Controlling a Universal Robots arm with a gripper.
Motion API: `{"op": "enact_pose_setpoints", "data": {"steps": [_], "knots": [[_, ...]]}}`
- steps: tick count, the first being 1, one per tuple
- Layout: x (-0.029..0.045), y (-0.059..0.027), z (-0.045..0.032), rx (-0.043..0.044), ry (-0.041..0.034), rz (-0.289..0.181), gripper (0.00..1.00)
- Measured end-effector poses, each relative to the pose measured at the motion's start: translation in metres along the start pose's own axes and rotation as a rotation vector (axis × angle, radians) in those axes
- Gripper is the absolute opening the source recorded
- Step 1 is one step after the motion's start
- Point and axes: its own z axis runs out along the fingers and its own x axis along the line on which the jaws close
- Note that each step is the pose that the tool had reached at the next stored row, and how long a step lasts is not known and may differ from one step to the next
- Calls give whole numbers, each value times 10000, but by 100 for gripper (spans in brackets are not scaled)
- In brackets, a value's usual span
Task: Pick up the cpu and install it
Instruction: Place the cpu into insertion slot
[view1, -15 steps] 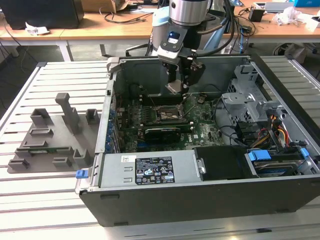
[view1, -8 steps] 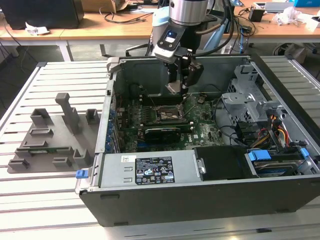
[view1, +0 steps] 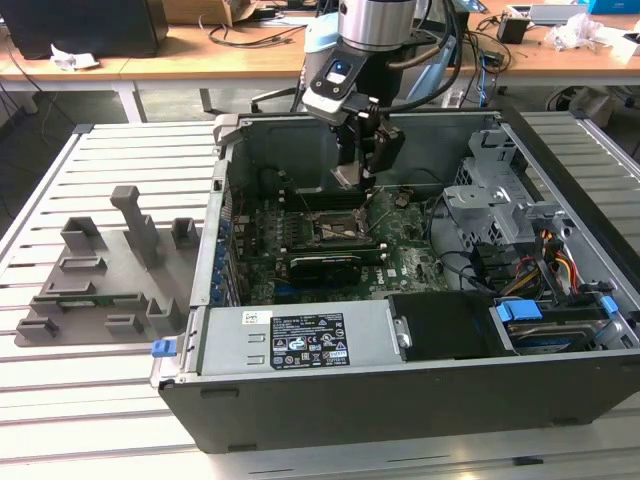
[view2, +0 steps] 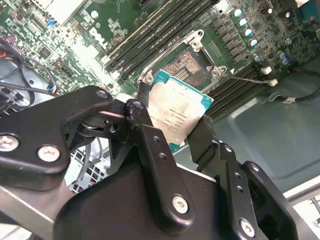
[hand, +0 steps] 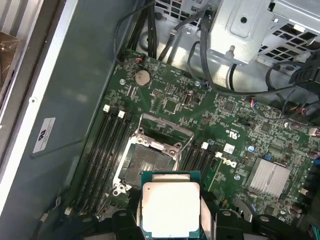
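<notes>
Holding the cpu (hand: 171, 207) by its edges, fingers closed in on it, the gripper (view1: 362, 178) hangs inside the open computer case (view1: 420, 400) above the motherboard (hand: 225, 115). The cpu is in the air near the bare socket (hand: 150, 162), not seated. A grey holder tray (view1: 95, 285) lies outside the case, on the exterior view's left.

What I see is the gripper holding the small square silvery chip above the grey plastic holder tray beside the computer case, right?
Not quite. The gripper does hold the small square silvery chip, but above the green motherboard inside the black computer case, not above the grey plastic holder tray. The first wrist view shows it.
</notes>
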Motion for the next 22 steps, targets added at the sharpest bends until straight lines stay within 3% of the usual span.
{"op": "enact_pose_setpoints", "data": {"steps": [10,22], "knots": [[0,0,0,53,-81,1553,55],[0,0,1,113,-196,2923,55]]}}
